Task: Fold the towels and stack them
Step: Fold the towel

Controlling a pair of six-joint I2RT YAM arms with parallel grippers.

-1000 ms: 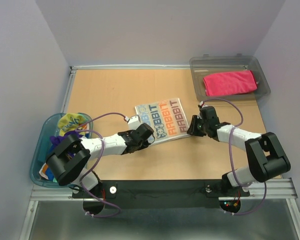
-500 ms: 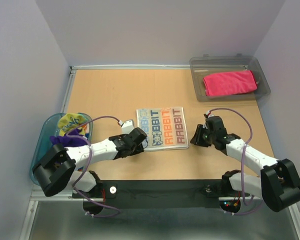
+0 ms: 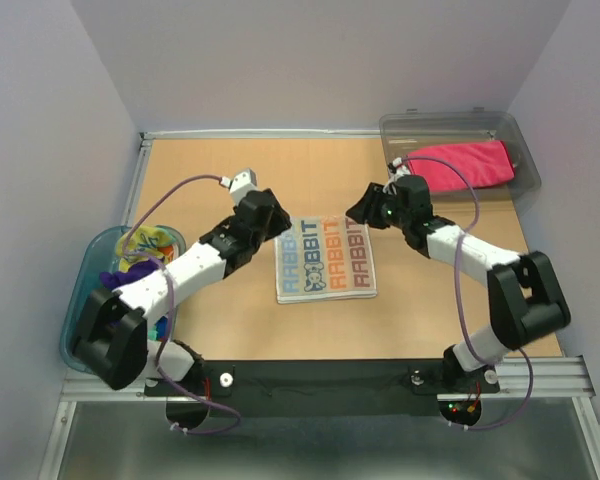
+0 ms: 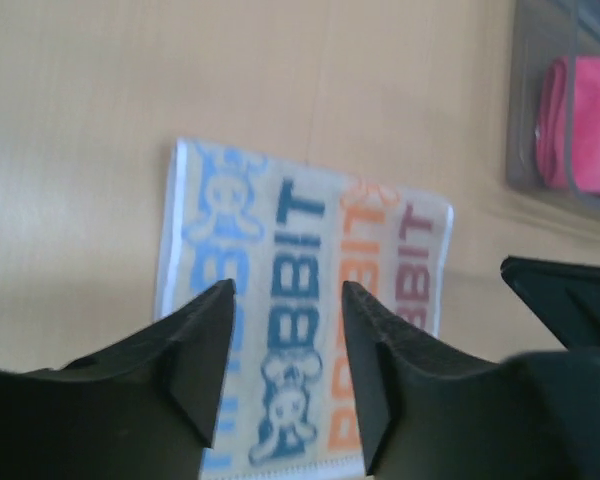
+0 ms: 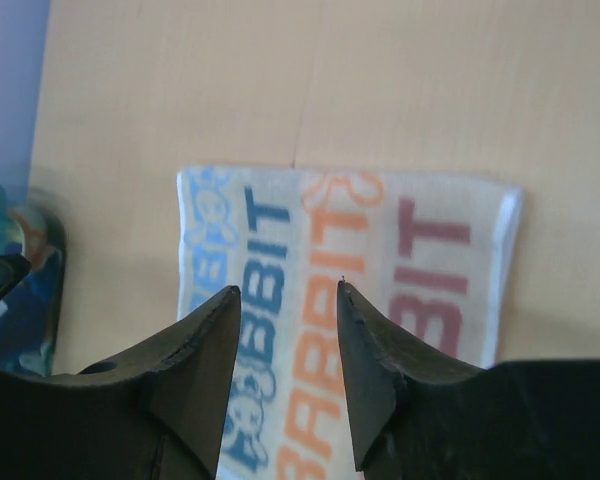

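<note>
On the table (image 3: 210, 170) the striped towel (image 3: 325, 260) lies flat at centre, lettering up. The tub (image 3: 84, 268) at left is partly hidden by the left arm. A pink towel (image 3: 460, 165) sits in the far-right bin (image 3: 450, 121). Both arms reach forward, with the left gripper (image 3: 268, 214) and right gripper (image 3: 366, 207) over the striped towel's far corners, jaws apart and empty. Half a second earlier they were by its near corners.

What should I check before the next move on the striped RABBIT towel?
1. Striped lettered cloth towel flat on the wooden table: ok.
2. Left gripper open and empty: ok.
3. Right gripper open and empty: ok.
4. Striped towel's layers lined up: cannot tell.
5. Magenta pink towel inside the clear grey plastic bin: ok.
6. Crumpled towels waiting in the oval blue-rimmed tub: ok.
</note>
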